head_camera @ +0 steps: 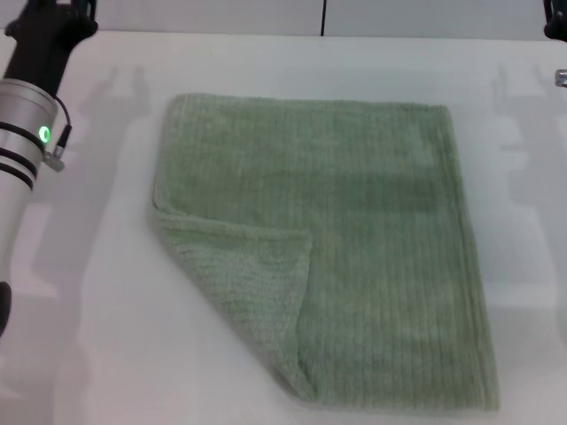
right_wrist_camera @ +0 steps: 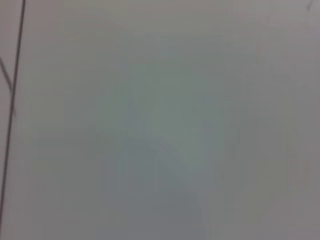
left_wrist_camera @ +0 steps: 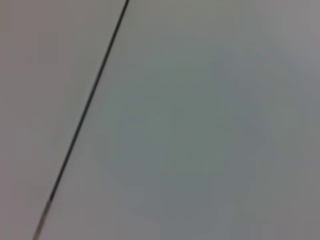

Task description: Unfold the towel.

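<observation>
The pale sage-green towel (head_camera: 354,239) lies flat on the white table (head_camera: 97,354) in the middle of the head view. Its near left corner (head_camera: 252,279) is folded over onto the towel as a triangular flap. My left arm (head_camera: 27,133) rises along the left edge of the head view, well left of the towel; its gripper is out of view. Only a small dark piece of my right arm (head_camera: 556,27) shows at the top right corner; its gripper is out of view. Both wrist views show only a blank pale surface with a thin dark line.
The table's far edge (head_camera: 266,34) runs along the top of the head view. Bare white table lies left, right and in front of the towel.
</observation>
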